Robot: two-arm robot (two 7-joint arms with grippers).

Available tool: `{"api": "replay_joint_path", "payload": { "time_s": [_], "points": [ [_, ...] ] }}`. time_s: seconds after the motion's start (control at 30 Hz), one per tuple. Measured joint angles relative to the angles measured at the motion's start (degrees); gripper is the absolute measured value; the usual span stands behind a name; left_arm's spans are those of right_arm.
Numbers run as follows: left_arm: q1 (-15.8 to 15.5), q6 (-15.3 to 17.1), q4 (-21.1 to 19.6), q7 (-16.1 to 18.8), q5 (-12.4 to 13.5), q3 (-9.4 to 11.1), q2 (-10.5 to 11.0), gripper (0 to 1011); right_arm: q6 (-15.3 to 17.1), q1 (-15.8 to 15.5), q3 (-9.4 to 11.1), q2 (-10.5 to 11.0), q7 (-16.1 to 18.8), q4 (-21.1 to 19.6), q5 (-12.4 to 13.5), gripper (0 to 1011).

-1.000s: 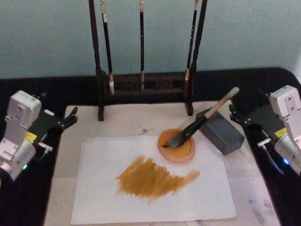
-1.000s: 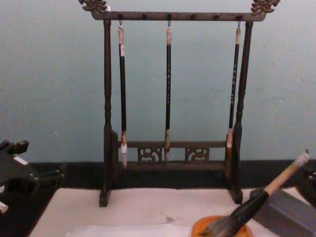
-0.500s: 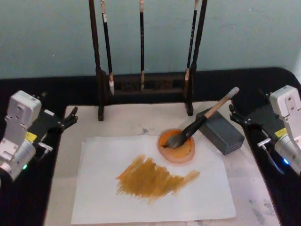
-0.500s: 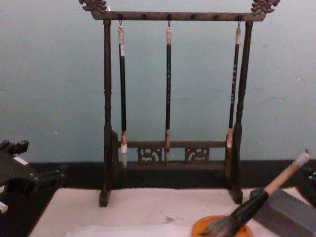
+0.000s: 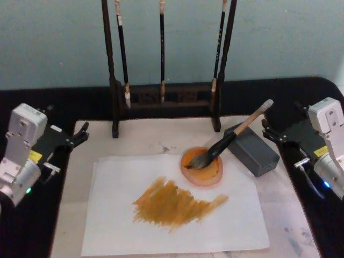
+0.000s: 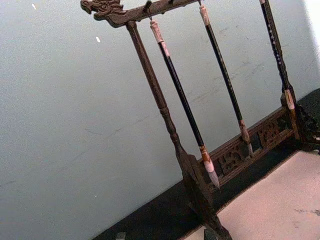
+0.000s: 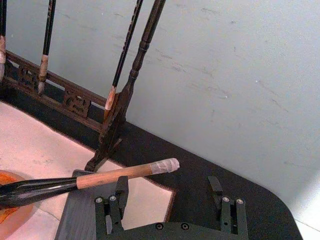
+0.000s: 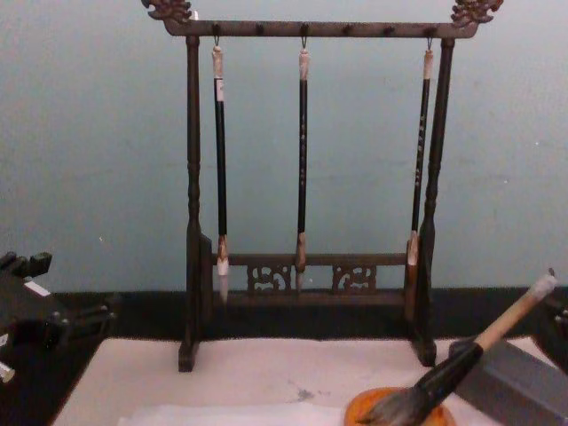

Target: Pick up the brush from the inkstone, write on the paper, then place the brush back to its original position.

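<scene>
The right tool [image 7: 168, 187] sits at the right edge of the dark surface [image 5: 301, 91], its fingers apart with nothing between them, just short of the taped end of the brush [image 5: 228, 141]. The brush lies slanted, its pale handle propped on the grey inkstone [image 5: 257, 156] and its bushy head down in the orange dish [image 5: 207, 173], touching it. Beside the dish, the paper [image 5: 118, 215] carries a broad ochre smear [image 5: 172, 204], but it was there already, and I'd judge the work not yet begun (the brush is still to be picked up). To begin well, the right tool should go forward and close on the brush by its handle, which points up towards it and looks likely to roll off the inkstone at a nudge. The left tool [image 5: 81, 134], also spread and empty, is parked far left, beside the cream mat [image 5: 145, 137].
</scene>
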Motion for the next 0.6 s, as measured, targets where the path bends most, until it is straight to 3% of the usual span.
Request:
{"api": "replay_joint_path", "payload": {
  "time_s": [0.23, 0.33, 0.47, 0.5, 0.53, 0.57, 0.6],
  "points": [
    [0.0, 0.0, 0.0, 0.0, 0.0, 0.0, 0.0, 1010, 0.01, -0.01, 0.02, -0.01, 0.0, 0.0, 0.0, 1000],
    [0.0, 0.0, 0.0, 0.0, 0.0, 0.0, 0.0, 1010, 0.93, -0.99, 1.73, -0.4, 1.4, -0.96, 2.82, 1000],
    [0.0, 0.0, 0.0, 0.0, 0.0, 0.0, 0.0, 1010, 4.26, -4.11, 5.95, -0.67, 5.08, -4.43, 11.38, 1000],
    [0.0, 0.0, 0.0, 0.0, 0.0, 0.0, 0.0, 1010, 5.84, -5.42, 7.68, -0.73, 6.49, -5.93, 14.93, 1000],
    [0.0, 0.0, 0.0, 0.0, 0.0, 0.0, 0.0, 1010, 5.84, -5.42, 7.68, -0.73, 6.49, -5.93, 14.93, 1000],
    [0.0, 0.0, 0.0, 0.0, 0.0, 0.0, 0.0, 1010, 7.51, -6.74, 9.49, -0.89, 7.69, -7.36, 18.44, 1000],
    [0.0, 0.0, 0.0, 0.0, 0.01, 0.0, 0.0, 1010, 8.33, -7.43, 10.48, -1.06, 8.22, -8.07, 20.16, 1000]
  ]
}}
